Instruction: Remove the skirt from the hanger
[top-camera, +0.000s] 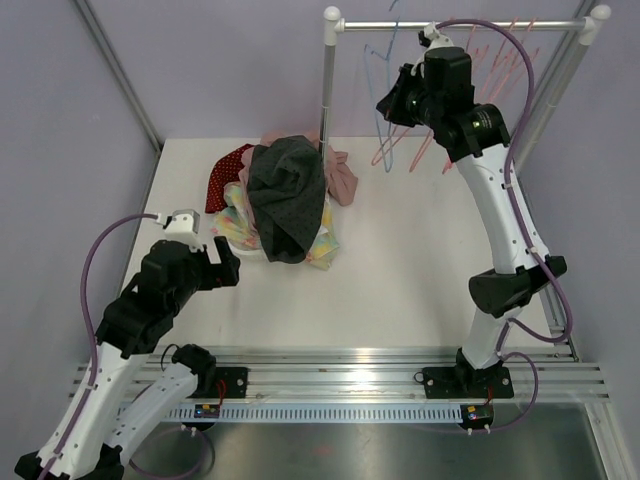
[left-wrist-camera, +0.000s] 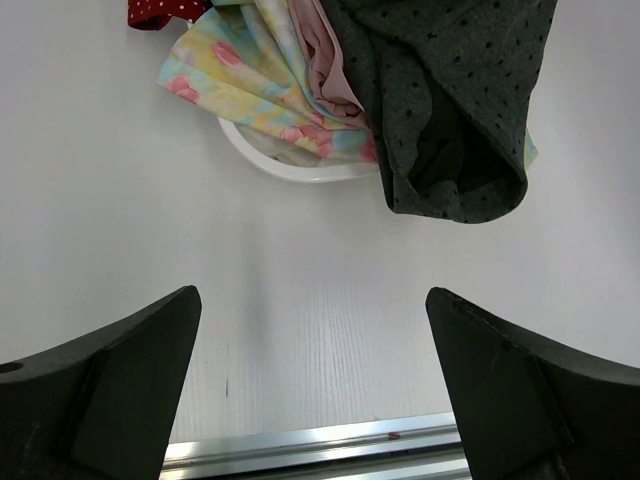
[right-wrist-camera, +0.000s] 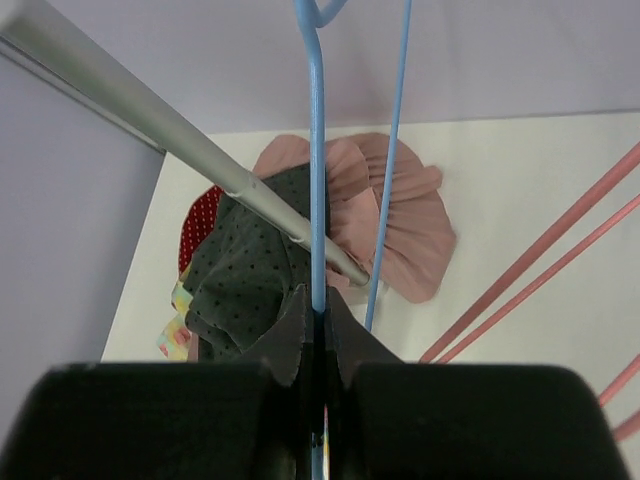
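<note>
A bare blue wire hanger (top-camera: 385, 60) hangs from the rail (top-camera: 460, 25); no garment shows on it. My right gripper (top-camera: 392, 105) is shut on its wire, seen up close in the right wrist view (right-wrist-camera: 318, 305) with the blue hanger (right-wrist-camera: 317, 150) running up from the jaws. A dark grey dotted skirt (top-camera: 287, 195) lies on top of a heap of clothes on the table, also in the left wrist view (left-wrist-camera: 450, 110). My left gripper (top-camera: 228, 262) is open and empty over bare table just in front of the heap (left-wrist-camera: 312, 300).
The heap holds a pink pleated garment (top-camera: 340, 178), a floral cloth (left-wrist-camera: 250, 80) and a red dotted cloth (top-camera: 222, 180), over a white basin rim (left-wrist-camera: 290, 172). Several pink hangers (top-camera: 480, 70) hang on the rail. The rack's post (top-camera: 327, 80) stands in the right side of the heap.
</note>
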